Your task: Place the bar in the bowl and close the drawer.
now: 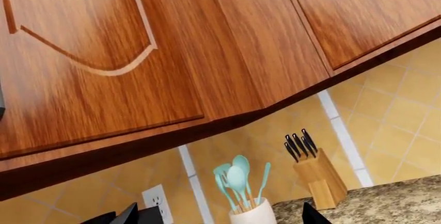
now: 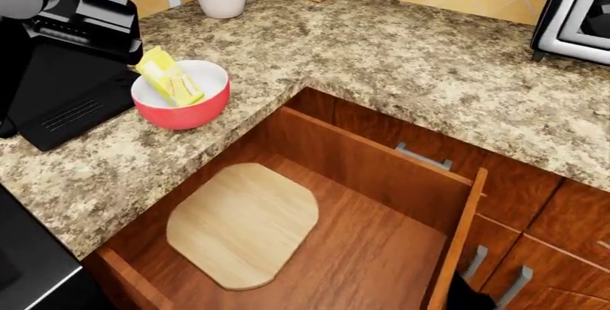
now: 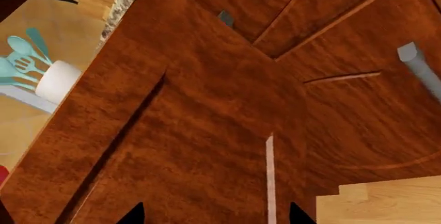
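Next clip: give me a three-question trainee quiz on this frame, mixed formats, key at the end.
1. True or false: the bar is already in the bowl.
2. The drawer in the head view is: A) fully shut, B) pulled open, C) removed from the cabinet.
3. Fill in: the only thing lying inside the drawer is a pale wooden ____.

Key
1. True; it leans in the bowl with one end sticking up over the rim.
2. B
3. board
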